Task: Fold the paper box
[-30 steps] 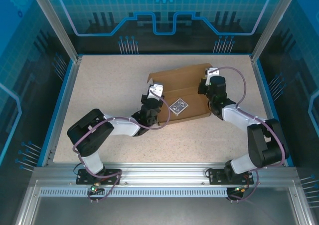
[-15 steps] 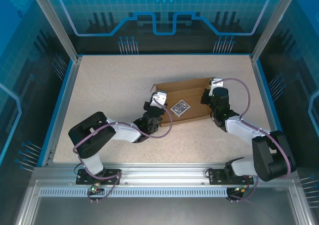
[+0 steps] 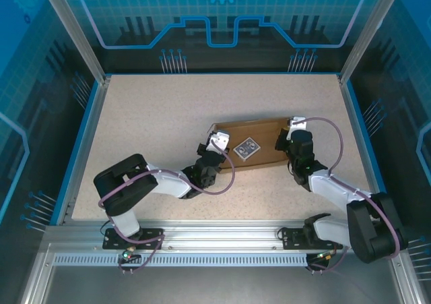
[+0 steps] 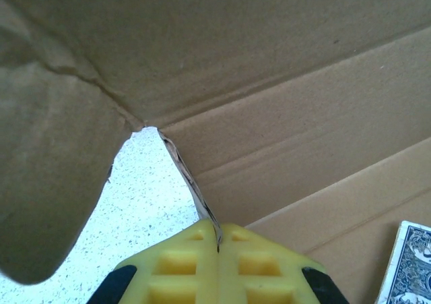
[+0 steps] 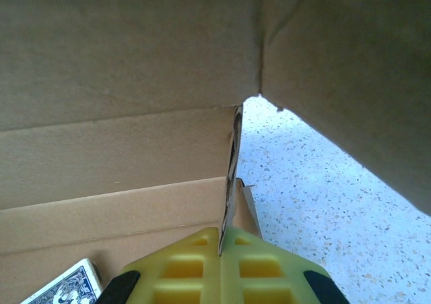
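**Left gripper (image 3: 216,143) and right gripper (image 3: 293,125) clamped on the paper box (image 3: 266,139): fold part-way done**

In the left wrist view, the left gripper (image 4: 217,240) has its yellow pads (image 4: 176,263) pressed together on the thin edge of an upright end wall. In the right wrist view, the right gripper (image 5: 221,240) pinches the opposite end wall the same way. Neither has any gap between the pads beyond the card itself.

From above, the box sits on the speckled table (image 3: 155,115), just toward 3 o'clock of the table's middle. The left gripper is at its 9 o'clock end and the right gripper at its 3 o'clock end.

Beyond the pads lies the creased floor of the box (image 4: 303,149). A blue-patterned card pack (image 3: 244,147) rests on it, toward 9 o'clock of the box's centre.

Farther off, toward 12 o'clock, a broad panel (image 5: 121,41) leans over the interior like a roof. At each end of it a rounded flap (image 4: 47,183) hangs loose outside the wall, with table showing through the gap.

Judged from this, the end walls are raised and the large panel is brought over. Tucking the hanging flaps and seating the panel appears to be left. Whether the near wall is locked cannot be told.
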Controlling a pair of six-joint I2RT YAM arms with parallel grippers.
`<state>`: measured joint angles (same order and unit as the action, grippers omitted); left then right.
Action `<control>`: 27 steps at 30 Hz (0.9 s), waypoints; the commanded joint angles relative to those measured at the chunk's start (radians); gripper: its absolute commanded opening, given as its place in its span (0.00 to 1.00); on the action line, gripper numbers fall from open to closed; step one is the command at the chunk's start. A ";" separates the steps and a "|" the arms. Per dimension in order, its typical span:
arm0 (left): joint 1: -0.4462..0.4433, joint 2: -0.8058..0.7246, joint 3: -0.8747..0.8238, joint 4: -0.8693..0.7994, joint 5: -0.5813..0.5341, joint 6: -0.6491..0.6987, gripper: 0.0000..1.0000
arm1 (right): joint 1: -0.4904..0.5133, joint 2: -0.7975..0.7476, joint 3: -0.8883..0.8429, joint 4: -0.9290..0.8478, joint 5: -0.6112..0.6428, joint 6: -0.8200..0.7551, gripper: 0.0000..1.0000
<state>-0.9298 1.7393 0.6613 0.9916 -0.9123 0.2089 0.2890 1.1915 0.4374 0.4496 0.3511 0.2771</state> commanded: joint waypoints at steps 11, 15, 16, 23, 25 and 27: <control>-0.038 -0.058 -0.042 -0.102 0.168 -0.119 0.09 | 0.062 -0.045 -0.073 -0.023 -0.038 0.047 0.01; -0.038 -0.071 -0.060 -0.115 0.169 -0.142 0.10 | 0.068 -0.059 -0.089 -0.022 -0.025 0.050 0.01; -0.038 -0.074 -0.063 -0.120 0.169 -0.146 0.10 | 0.070 -0.062 -0.092 -0.022 -0.023 0.050 0.01; -0.040 -0.111 -0.085 -0.141 0.174 -0.164 0.16 | 0.075 -0.094 -0.110 -0.029 -0.007 0.044 0.00; -0.040 -0.121 -0.092 -0.148 0.176 -0.169 0.19 | 0.076 -0.100 -0.118 -0.026 -0.008 0.045 0.00; -0.040 -0.131 -0.097 -0.157 0.178 -0.175 0.22 | 0.078 -0.101 -0.123 -0.023 -0.005 0.049 0.00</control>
<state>-0.9489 1.6379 0.5758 0.8539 -0.8059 0.0647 0.3359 1.1011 0.3367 0.4389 0.3893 0.3149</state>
